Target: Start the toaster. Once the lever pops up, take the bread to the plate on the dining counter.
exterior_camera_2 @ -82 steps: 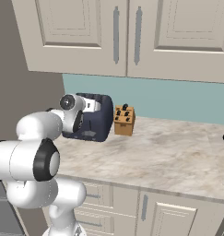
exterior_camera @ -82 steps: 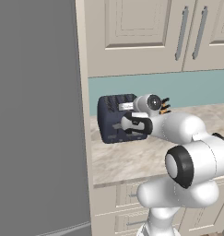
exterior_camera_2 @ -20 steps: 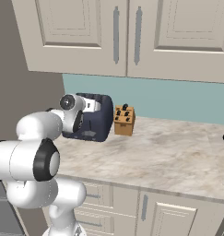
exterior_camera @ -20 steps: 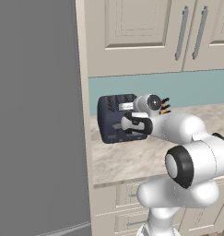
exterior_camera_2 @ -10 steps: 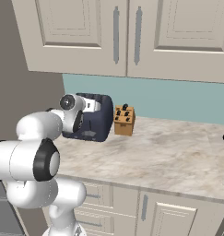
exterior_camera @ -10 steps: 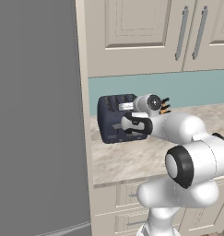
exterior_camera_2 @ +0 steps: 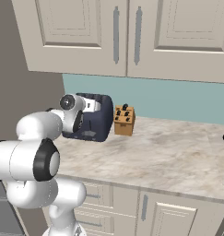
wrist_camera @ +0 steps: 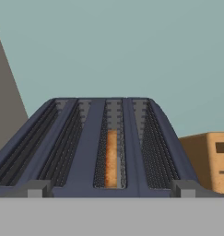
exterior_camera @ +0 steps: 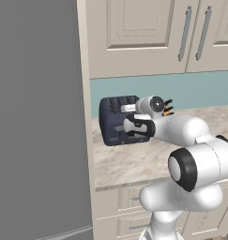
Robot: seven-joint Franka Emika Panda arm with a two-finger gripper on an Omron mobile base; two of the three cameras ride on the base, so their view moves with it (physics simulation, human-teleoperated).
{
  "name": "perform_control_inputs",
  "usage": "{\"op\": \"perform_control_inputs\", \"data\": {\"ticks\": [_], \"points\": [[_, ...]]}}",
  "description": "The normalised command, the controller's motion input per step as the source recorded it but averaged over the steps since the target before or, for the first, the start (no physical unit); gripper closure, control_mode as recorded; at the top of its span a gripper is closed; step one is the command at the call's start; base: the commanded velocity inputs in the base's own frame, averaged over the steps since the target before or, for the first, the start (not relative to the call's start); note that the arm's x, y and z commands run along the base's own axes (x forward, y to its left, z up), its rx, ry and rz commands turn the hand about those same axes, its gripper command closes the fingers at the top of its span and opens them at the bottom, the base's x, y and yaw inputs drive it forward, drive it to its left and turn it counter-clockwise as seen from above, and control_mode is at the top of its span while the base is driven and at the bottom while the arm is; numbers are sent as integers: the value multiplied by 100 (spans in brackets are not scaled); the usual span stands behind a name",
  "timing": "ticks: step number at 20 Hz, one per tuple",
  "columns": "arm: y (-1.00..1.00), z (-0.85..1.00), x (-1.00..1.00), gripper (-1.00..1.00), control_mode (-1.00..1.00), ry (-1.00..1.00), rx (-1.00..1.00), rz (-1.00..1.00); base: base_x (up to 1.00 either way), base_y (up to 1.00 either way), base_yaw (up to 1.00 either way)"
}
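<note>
hand view shows the bread (wrist_camera: 111, 156) sunk in a middle slot of the toaster (wrist_camera: 104, 147); my fingers (exterior_camera: 134, 126) are wide open and empty at its front, so i should press the lever fully down.

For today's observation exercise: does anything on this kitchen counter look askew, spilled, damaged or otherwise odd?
Nothing stands out. The dark navy four-slot toaster stands upright on the marbled stone counter, with a golden-brown bread slice sunk straight in one middle slot. The brown wooden knife block stands upright beside it. No spills or damage show.
</note>
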Motion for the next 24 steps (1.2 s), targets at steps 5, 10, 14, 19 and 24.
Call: {"op": "perform_control_inputs", "data": {"ticks": [5,10,14,19,24], "points": [[0,0,0,-100,-100,0,0,0,0,0,0],[0,0,0,-100,-100,0,0,0,0,0,0],[0,0,0,-100,-100,0,0,0,0,0,0],[0,0,0,-100,-100,0,0,0,0,0,0],[0,0,0,-100,-100,0,0,0,0,0,0]]}}
